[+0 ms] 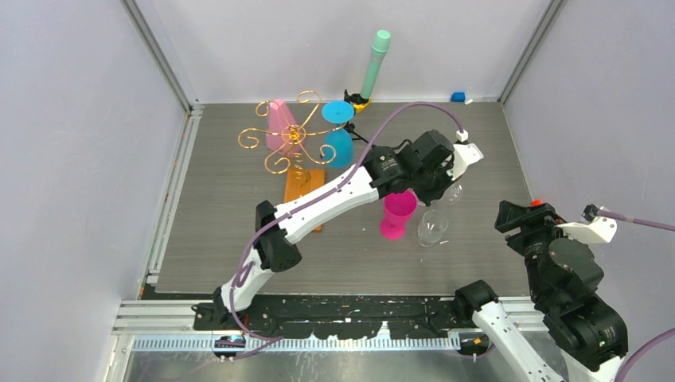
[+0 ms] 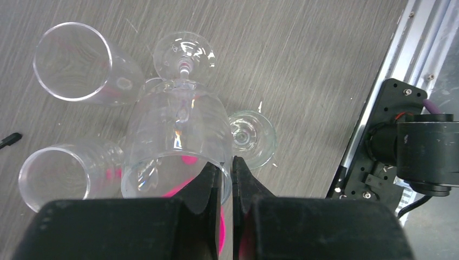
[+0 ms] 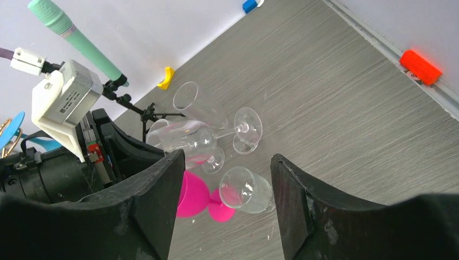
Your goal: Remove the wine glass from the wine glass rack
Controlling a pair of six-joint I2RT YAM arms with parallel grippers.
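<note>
The wine glass rack (image 1: 288,137) is gold wire with scroll arms, at the back left. A pink glass (image 1: 278,119) and a blue glass (image 1: 339,137) hang on it. My left gripper (image 1: 436,185) is well right of the rack. In the left wrist view it (image 2: 231,172) is shut on the rim of a clear wine glass (image 2: 173,135), one finger inside the bowl, foot pointing away. This glass also shows in the right wrist view (image 3: 181,138). My right gripper (image 3: 226,162) is open and empty, near the right edge (image 1: 513,216).
A magenta glass (image 1: 396,213) and a clear glass (image 1: 432,227) stand on the table under the left wrist. More clear glasses (image 2: 76,62) (image 2: 54,176) sit around the held one. A mint-green cylinder on a black tripod (image 1: 374,64) stands at the back.
</note>
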